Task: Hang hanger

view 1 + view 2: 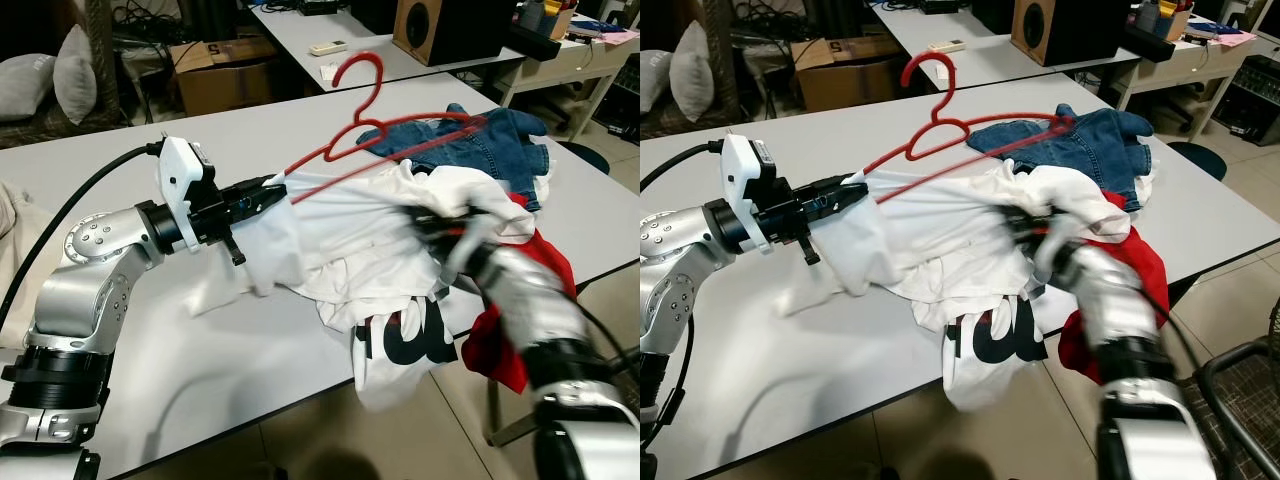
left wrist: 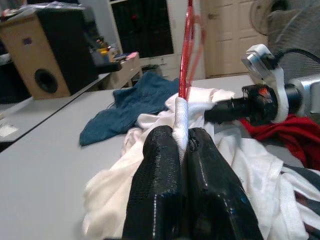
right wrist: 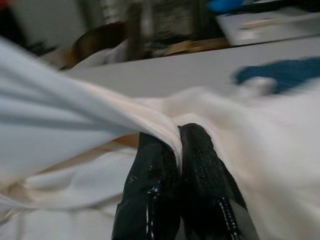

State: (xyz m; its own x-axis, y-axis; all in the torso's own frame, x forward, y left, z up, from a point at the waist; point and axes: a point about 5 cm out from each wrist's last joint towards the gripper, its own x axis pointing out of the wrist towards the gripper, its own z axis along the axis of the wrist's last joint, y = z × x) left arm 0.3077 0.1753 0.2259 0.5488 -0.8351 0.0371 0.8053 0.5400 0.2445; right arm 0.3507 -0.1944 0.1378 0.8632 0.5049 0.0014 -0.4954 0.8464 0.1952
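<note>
Left gripper [image 1: 272, 186] clamped on one end of red hanger [image 1: 352, 128] w/ white shirt [image 1: 345, 235] fabric pinched in too, holding it up off grey table [image 1: 120, 175] so hanger arm can slide inside the shirt; right gripper [image 3: 176, 137] closed on shirt cloth, stretched taut toward it, prob. to open the shirt; hook points far, free in air; jeans [image 1: 480, 140] far right, red garment [image 1: 505, 345] draped over near-right table edge; open tabletop left & near.
</note>
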